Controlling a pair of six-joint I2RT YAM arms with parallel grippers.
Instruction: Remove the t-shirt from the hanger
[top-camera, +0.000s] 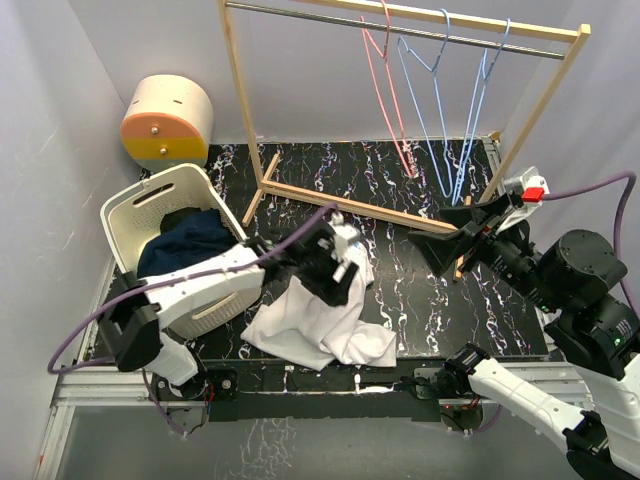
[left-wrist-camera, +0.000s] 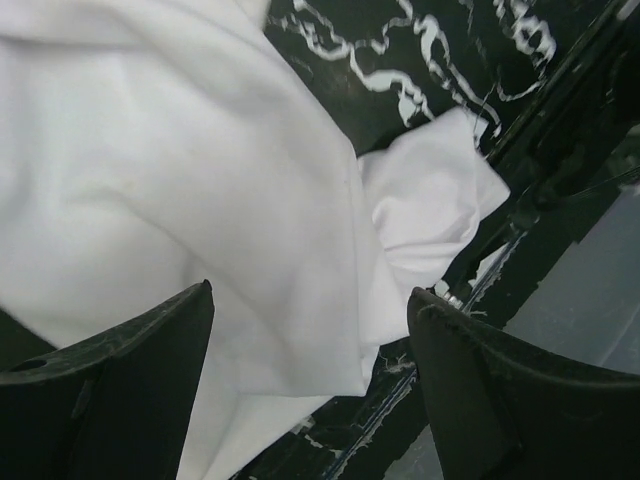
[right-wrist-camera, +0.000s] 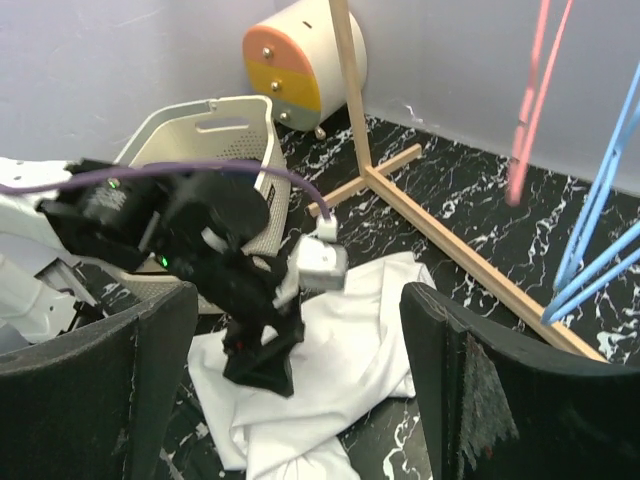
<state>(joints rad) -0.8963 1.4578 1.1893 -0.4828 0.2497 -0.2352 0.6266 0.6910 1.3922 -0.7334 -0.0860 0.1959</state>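
The white t-shirt lies crumpled on the black marbled table, off any hanger; it also shows in the left wrist view and the right wrist view. My left gripper hovers just over its upper edge, jaws wide open and empty. My right gripper is open and empty, held above the table to the right of the shirt. A pink hanger and two blue hangers hang bare on the wooden rack.
A white laundry basket with a dark blue garment stands at the left, right beside my left arm. A round cream, orange and yellow cabinet sits behind it. The rack's wooden base crosses the table behind the shirt.
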